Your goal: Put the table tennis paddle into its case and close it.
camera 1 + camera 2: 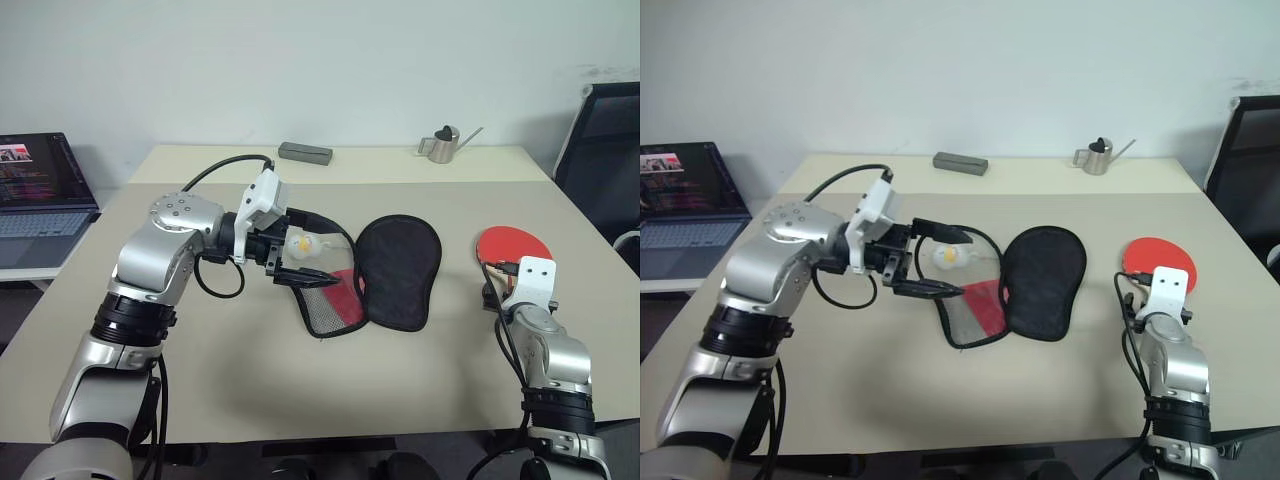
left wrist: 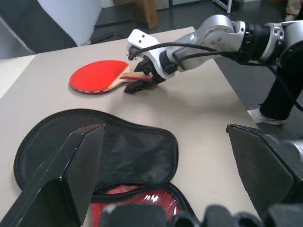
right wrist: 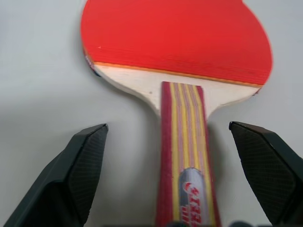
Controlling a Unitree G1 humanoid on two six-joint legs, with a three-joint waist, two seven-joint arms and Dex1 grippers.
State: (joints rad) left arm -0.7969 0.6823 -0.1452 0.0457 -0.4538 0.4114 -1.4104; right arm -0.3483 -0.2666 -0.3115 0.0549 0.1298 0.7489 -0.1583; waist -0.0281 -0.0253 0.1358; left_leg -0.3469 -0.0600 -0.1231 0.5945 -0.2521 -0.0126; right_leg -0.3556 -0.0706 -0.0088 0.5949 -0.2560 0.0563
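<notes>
Table: beige top carrying all items. Case: unzipped and spread flat at the centre, black flap up, red lining and mesh toward the left claw, which hovers spread wide beside it, empty. Paddle: flat at the right, red face up, handle lying between the wide-spread fingers of the right claw, not gripped

A wide beige counter fills the middle of the room, made of 2 tops joined along a seam running across it. Behind the counter rises a plain pale wall, evenly lit. At the counter's far edge lie a grey rectangular box and a small metal watering can. Left of the counter, an open laptop shows a lit screen. Right of the counter stands a black mesh chair.
</notes>
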